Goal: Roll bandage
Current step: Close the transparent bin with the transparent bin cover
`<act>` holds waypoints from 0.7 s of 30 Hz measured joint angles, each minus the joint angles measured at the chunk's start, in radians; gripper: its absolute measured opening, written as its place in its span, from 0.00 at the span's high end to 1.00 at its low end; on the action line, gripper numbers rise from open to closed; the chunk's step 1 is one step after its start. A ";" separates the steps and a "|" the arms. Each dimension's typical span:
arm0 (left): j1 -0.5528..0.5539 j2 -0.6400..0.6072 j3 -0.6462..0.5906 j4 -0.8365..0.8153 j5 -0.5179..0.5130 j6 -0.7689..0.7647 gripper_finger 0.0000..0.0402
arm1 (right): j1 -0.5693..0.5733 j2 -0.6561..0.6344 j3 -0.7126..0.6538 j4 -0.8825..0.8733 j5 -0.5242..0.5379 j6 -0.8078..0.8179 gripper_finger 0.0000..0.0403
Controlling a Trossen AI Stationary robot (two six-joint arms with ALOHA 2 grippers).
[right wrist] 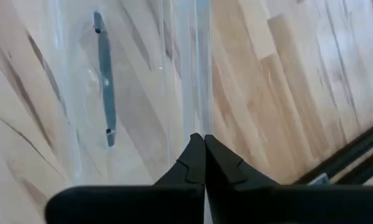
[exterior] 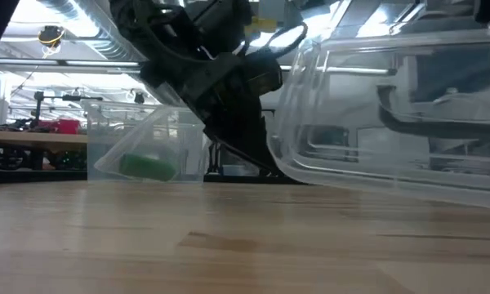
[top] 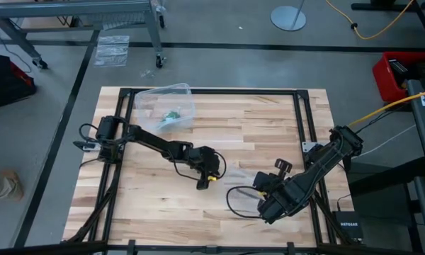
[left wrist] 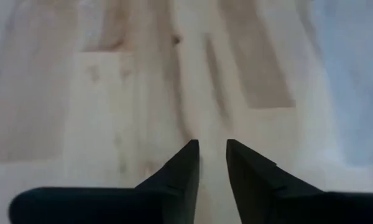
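Both of my grippers are over the wooden table [top: 219,127], the left one low and the right one higher up. My right gripper [right wrist: 204,144] has its fingertips pressed together on the thin rim of a clear plastic lid [right wrist: 130,81], which is held tilted above the boards near the table's right front (a long dark handle shape shows through its surface in the right wrist view). In the low view that same lid [exterior: 392,106] fills the right side, its edge lifted slightly off the wood.

My left gripper [left wrist: 212,149] hovers just above bare boards near the table's middle, its two dark fingers [left wrist: 183,168] parted by a narrow gap with nothing between them. From above, it [top: 207,177] stands just left of the lid and well apart from the far container.

Toward the table's far left sits a clear plastic container [top: 171,106], standing upright on its base. Inside it lies the bandage [top: 171,114], a small bright green roll. In the low view the bandage [exterior: 149,166] shows as a compact green block resting at the bottom of the upright container [exterior: 131,139], seen through the clear wall; I cannot tell how tightly it is wound.
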 joint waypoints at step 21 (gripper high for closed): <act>0.117 0.000 0.000 0.189 0.509 -0.084 0.91 | 0.000 0.000 0.007 0.001 0.174 -0.179 1.00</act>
